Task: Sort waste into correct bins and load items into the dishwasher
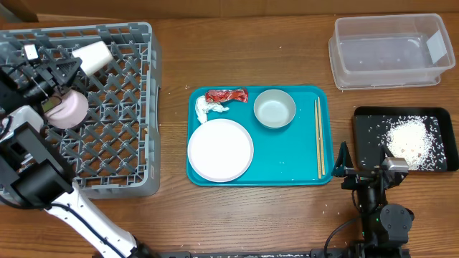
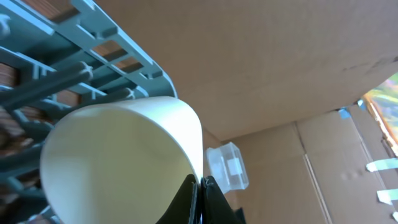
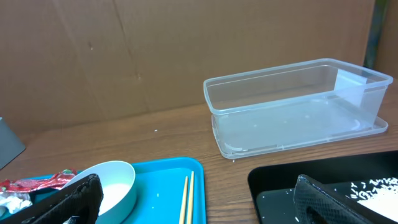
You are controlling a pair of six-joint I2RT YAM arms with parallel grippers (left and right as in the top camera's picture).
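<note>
Grey dish rack [image 1: 154, 107] far left, teal tray [image 1: 287, 159] mid-table, clear tub [image 1: 337, 50] top right. Pink bowl [image 1: 68, 109] sits in the rack. 1 white plate [image 1: 220, 150], bowl [image 1: 275, 108], red wrapper [image 1: 226, 95] and tissue [image 1: 208, 109] are on the tray. White cup [image 1: 93, 56] lies in the rack, left gripper [image 2: 200, 186] pinched tight on its rim. Right gripper [image 1: 364, 163] gapes wide, holding nothing.

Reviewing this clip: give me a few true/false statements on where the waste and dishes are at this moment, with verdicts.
The red wrapper is in the clear tub. False: it lies on the teal tray.
The white cup is over the dish rack, not on the tray. True.
The grey-green bowl is in the rack. False: it sits on the tray.
The right end effector is open and empty. True.
</note>
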